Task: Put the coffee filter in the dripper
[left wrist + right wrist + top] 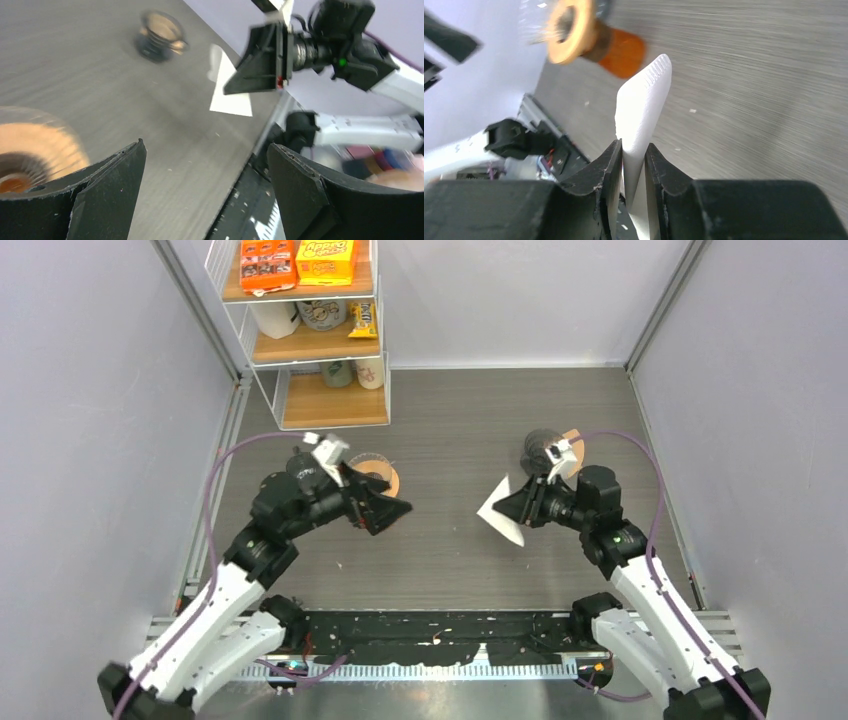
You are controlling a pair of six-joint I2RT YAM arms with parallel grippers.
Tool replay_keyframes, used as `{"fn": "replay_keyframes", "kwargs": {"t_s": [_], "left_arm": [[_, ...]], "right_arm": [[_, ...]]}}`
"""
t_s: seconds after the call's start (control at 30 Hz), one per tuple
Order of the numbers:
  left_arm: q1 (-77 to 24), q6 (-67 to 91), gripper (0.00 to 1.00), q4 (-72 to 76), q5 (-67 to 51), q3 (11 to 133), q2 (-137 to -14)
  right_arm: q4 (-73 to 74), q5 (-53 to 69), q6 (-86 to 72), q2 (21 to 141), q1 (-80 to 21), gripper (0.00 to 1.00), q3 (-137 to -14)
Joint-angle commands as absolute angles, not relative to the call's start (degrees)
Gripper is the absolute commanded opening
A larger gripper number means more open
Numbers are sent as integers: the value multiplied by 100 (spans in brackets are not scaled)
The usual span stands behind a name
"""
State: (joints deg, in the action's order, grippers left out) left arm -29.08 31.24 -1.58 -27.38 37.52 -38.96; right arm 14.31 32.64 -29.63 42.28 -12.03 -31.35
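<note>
I have the white coffee filter (498, 518) pinched in my right gripper (508, 506), centre-right of the top view. The dripper (384, 476) sits centre-left, partly covered by my wide-open left gripper (390, 512). A dark cup (540, 443) stands behind the right arm, and a shelf (330, 405) is at upper left.

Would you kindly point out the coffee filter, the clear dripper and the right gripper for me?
coffee filter (644, 100): right wrist view, on the middle of its white side.
clear dripper (40, 145): left wrist view, on its orange ribbed inside.
right gripper (634, 149): right wrist view, midway between its fingertips.
</note>
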Motion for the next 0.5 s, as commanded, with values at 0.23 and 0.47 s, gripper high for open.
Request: {"fn": "replay_keyframes", "kwargs": {"t_s": [0.23,0.47], "left_arm": [[-4338,2630,99,20,-3178,5345,-6348],[-4693,2575,99,98,-3275,5766,-6988]], "right_arm": [[247,3663,-3501,4534,-2685,29,-4094],[244,3410,-3541,4583,-2919,30,-4166]]}}
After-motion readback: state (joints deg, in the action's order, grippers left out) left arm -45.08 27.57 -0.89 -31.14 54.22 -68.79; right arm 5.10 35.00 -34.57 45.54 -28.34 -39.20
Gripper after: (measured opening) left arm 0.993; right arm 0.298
